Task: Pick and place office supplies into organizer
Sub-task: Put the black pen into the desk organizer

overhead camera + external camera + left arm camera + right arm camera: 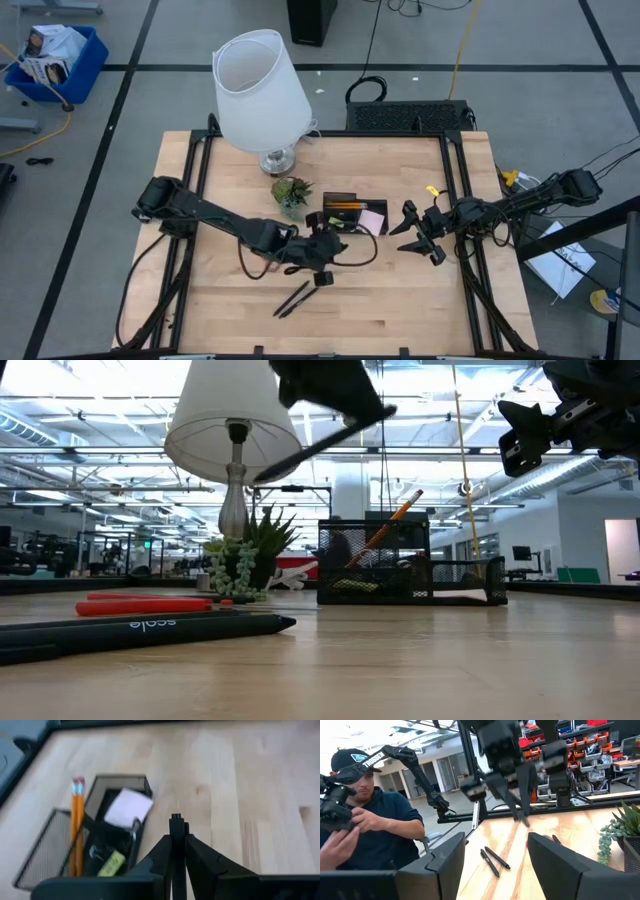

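Holding 1 thin black pen [177, 851] pinched between closed fingers, the left gripper [322, 251] hangs at 6 o'clock of the organizer [345, 212]. Pen: light, stiff, slippery; best gripped mid-shaft. Right gripper [418, 232] waits half open, empty, above smooth wooden table [400, 300]; workshop behind.

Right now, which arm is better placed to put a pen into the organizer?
Left. The left gripper is shut on a black pen just beside the organizer. The right gripper hangs open and empty.
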### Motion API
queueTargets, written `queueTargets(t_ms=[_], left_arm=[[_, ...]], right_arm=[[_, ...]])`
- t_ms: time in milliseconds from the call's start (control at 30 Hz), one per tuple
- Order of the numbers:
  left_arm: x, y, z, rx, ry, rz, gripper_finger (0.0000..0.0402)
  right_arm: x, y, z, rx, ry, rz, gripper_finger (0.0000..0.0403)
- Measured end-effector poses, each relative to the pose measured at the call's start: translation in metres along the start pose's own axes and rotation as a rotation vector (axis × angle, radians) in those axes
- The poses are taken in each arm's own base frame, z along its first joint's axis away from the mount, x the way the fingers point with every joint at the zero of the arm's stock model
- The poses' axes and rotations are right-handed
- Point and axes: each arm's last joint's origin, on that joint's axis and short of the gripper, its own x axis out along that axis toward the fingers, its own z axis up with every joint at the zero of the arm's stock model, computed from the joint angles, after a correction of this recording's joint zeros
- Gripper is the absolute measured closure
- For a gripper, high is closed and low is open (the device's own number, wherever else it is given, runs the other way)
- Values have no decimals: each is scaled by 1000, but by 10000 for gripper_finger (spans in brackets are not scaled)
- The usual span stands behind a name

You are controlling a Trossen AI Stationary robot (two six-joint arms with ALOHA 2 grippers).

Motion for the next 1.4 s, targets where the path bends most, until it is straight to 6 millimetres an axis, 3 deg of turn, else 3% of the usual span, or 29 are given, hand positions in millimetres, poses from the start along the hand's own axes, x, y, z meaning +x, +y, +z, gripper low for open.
queueTargets(t_ms=[333, 667, 867, 1033, 1400], left_arm=[[-22, 27, 23, -11, -176, -18, 350], [-46, 84, -17, -56, -551, -161, 350], [-48, 113, -37, 101, -808, -132, 350], [-38, 133, -53, 73, -801, -190, 350], [-29, 168, -59, 178, -980, -350, 350]], right_arm=[[0, 0, 0, 1, 3, -1, 193], [0, -1, -2, 3, 18, -5, 191], [0, -1, -2, 4, 23, -6, 194], [0, -1, -2, 4, 22, -6, 191], [0, -1, -3, 5, 26, -7, 191]])
